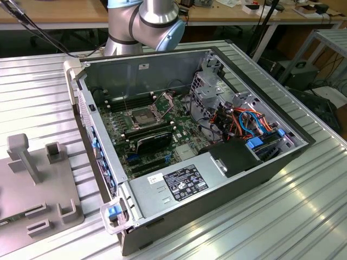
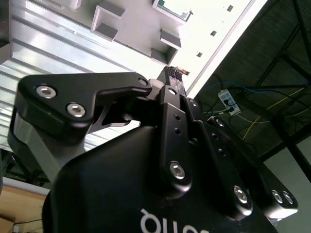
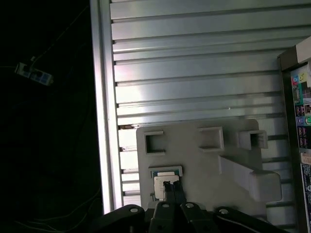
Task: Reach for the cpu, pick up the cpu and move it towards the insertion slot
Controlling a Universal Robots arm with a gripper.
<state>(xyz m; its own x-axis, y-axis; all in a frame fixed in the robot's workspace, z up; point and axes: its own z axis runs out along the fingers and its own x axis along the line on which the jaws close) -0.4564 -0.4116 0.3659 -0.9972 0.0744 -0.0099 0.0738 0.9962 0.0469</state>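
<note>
While end effector point(image 3: 172, 184) overhangs cpu point(image 3: 159, 183), jaws together

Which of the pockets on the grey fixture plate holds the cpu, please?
The pocket nearest the gripper, in the first wrist view: the cpu lies in it, while the other pockets stand empty.

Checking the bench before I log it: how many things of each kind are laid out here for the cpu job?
Computer case: 1
Insertion slot: 1
Fixture plate: 1
Cpu: 1
Total: 4
</note>
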